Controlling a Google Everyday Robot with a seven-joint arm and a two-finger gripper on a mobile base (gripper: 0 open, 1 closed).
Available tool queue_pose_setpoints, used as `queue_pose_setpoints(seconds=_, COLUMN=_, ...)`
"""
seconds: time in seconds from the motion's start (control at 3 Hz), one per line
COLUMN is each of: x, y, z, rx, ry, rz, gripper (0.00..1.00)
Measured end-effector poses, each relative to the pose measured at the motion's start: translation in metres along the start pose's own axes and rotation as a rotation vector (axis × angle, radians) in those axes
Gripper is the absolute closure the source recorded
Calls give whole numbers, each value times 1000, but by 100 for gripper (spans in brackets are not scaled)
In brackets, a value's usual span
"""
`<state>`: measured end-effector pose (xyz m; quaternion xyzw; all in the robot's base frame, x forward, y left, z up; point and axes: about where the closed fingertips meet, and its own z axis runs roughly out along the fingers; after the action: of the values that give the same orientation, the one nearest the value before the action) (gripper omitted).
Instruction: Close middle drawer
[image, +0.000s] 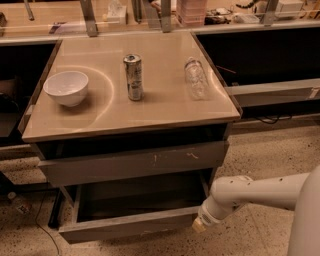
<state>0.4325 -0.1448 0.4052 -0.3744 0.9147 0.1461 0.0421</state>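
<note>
The middle drawer (130, 226) is pulled out of the cabinet, below the taller scratched drawer front (135, 162). Its plain grey front faces me and its bare tray (140, 197) shows empty inside. My gripper (199, 225) is low at the right end of that drawer front, at or just touching its outer corner. The white arm (260, 192) reaches in from the right.
On the cabinet top (150, 110) stand a white bowl (66, 87), a metal can (133, 77) and a clear plastic bottle (196, 79) lying down. A cable (35, 220) runs over the speckled floor at the left. Dark shelving flanks the cabinet.
</note>
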Motion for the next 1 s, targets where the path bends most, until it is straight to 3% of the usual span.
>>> queue_pose_setpoints(seconds=0.33, x=0, y=-12, z=7, rx=3, ry=-37, rz=67, gripper=100)
queue_pose_setpoints(seconds=0.67, x=-13, y=-47, z=-9, rx=64, ry=-158, rz=174, gripper=100)
queue_pose_setpoints(seconds=1.0, x=-17, y=-61, z=-17, rx=92, ry=-196, rz=204, gripper=100)
